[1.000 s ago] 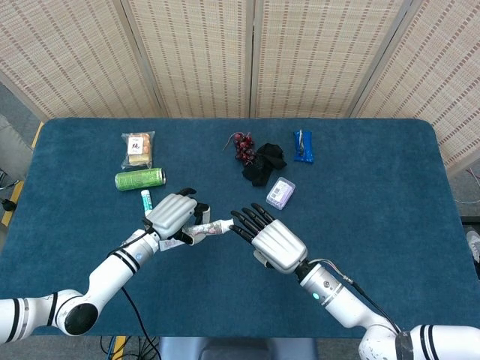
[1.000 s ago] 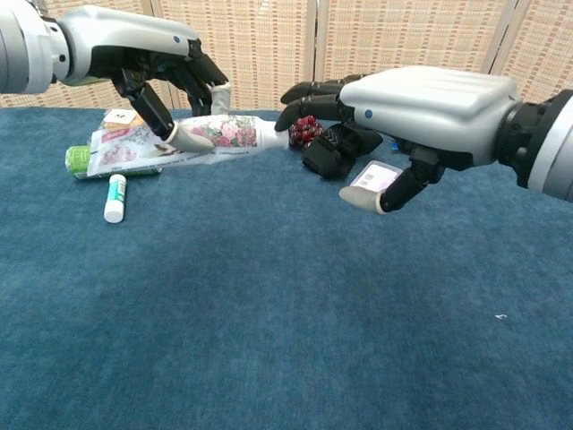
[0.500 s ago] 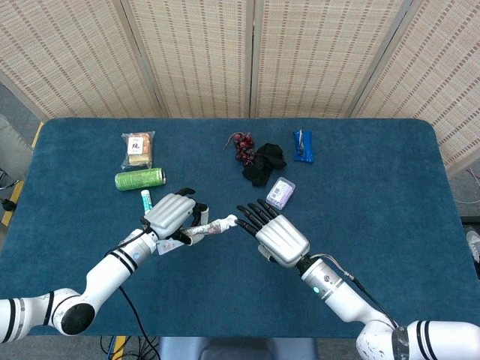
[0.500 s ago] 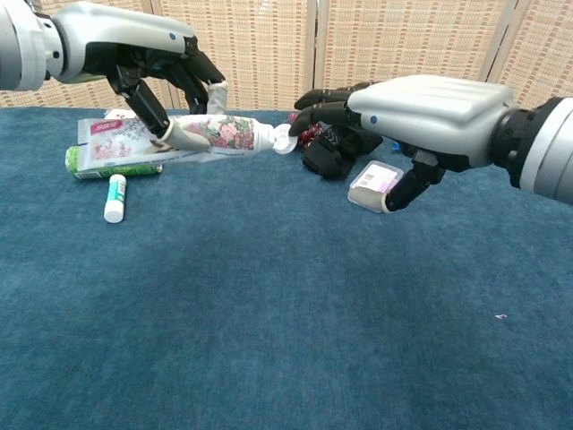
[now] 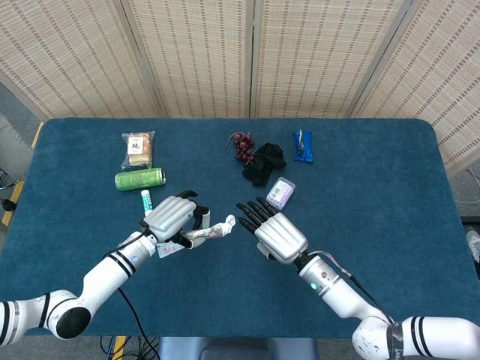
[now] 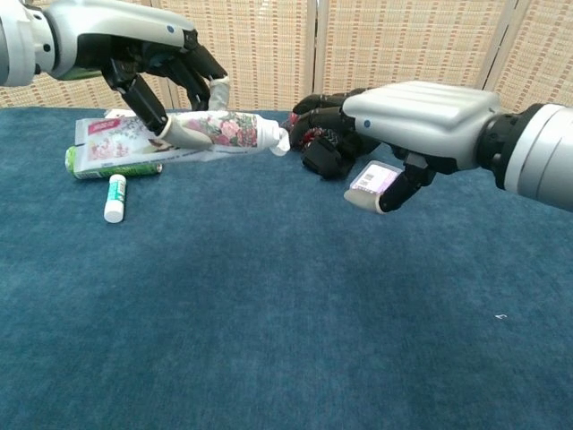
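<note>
left robot hand (image 6: 157, 72) grips floral tube (image 6: 210, 132) | right robot hand (image 5: 279, 236) open, fingers spread | chest view: cap clear of fingertips

One tube (image 5: 211, 232), one can (image 5: 139, 178), one lip balm (image 5: 146, 199), two snack packets (image 5: 138, 149), one purple box (image 5: 280, 193)

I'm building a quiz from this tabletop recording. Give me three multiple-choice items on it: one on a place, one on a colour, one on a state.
1. Where does the green can lie?
A. right of the purple box
B. just before the snack packet
C. in the right hand

2. What colour is the table cover?
A. red
B. blue
C. white

3. What is the left hand doing?
A. gripping the floral tube
B. lying flat, holding nothing
C. holding the can

Answers: 1 B, the can sits directly below the packet in the head view; 2 B, blue cloth throughout; 3 A, fingers wrap the tube.
</note>
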`<action>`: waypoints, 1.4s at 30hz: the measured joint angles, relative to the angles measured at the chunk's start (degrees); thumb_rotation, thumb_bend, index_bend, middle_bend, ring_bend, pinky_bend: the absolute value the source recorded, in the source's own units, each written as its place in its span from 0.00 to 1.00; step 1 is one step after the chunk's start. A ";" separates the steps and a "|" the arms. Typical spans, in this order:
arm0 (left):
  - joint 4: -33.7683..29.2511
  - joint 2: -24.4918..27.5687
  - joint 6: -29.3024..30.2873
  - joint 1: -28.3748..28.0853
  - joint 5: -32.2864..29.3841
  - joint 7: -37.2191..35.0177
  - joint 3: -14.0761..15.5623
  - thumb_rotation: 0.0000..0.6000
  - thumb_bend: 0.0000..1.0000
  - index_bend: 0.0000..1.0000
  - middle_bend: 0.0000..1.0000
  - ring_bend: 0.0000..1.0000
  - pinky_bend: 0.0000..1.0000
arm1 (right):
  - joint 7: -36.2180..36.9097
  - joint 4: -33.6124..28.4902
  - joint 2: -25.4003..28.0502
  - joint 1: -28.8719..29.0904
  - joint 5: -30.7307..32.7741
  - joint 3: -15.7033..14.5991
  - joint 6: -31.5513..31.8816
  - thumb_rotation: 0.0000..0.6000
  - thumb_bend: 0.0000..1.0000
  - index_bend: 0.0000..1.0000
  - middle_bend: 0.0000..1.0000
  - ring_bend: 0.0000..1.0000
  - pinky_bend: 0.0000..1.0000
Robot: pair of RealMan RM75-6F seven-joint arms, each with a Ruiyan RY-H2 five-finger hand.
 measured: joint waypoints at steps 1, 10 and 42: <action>-0.16 0.07 -0.09 0.02 0.20 -0.16 -0.02 1.00 0.28 0.55 0.66 0.40 0.10 | 0.13 0.10 -0.11 0.09 0.01 -0.01 0.01 1.00 0.33 0.17 0.01 0.00 0.00; 0.72 0.18 -0.70 -0.02 0.88 -0.64 0.39 1.00 0.28 0.55 0.66 0.40 0.10 | 0.75 -0.83 1.05 -0.07 -0.67 -0.63 0.92 1.00 0.33 0.17 0.00 0.00 0.00; 25.72 -15.38 1.08 5.64 16.73 2.74 9.04 1.00 0.28 0.33 0.43 0.24 0.10 | 18.47 -4.07 24.70 -19.13 -14.94 -6.90 20.41 1.00 0.32 0.17 0.00 0.00 0.00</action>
